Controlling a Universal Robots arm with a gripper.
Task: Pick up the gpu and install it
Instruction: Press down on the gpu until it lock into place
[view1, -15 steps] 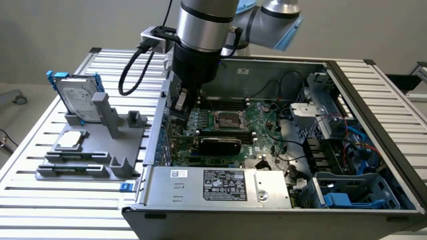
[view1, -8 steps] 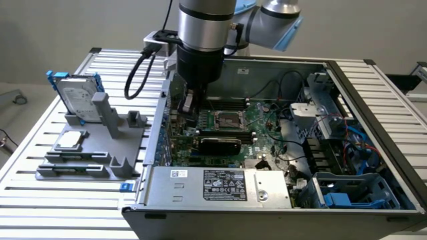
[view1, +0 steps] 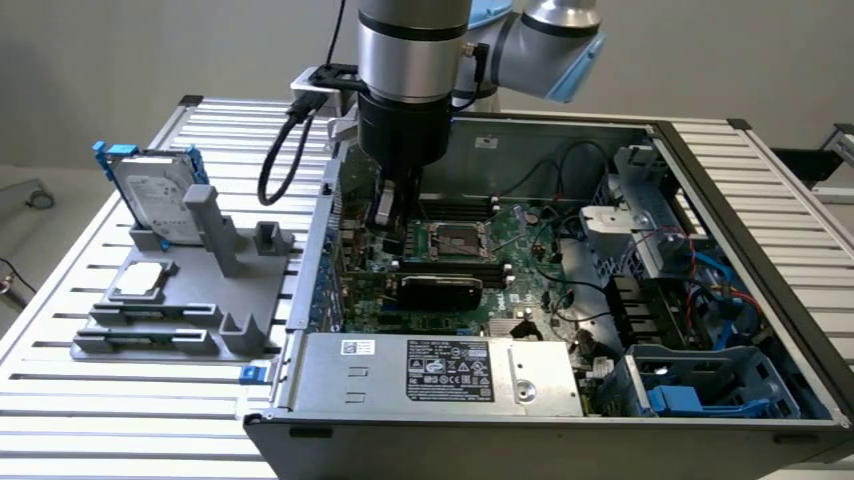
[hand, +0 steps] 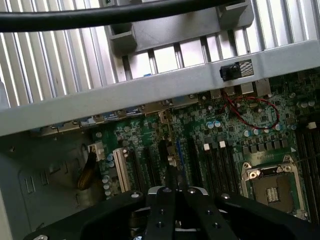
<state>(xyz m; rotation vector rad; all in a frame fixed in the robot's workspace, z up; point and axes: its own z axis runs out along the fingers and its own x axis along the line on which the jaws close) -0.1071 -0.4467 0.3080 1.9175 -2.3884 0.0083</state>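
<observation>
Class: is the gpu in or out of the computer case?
In: the gpu sits on the motherboard inside the case, below the CPU socket.

A plain pale grey wall (view1: 147, 50) stands behind a slatted aluminium table (view1: 80, 320) lit evenly and softly, with a light floor (view1: 27, 215) visible past the table's edge on the exterior view's left.

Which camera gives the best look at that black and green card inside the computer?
The exterior view: the green card with the black rounded cooler sits whole on the motherboard there, below the gripper. In the wrist view I cannot pick it out among the green board's slots.
</observation>
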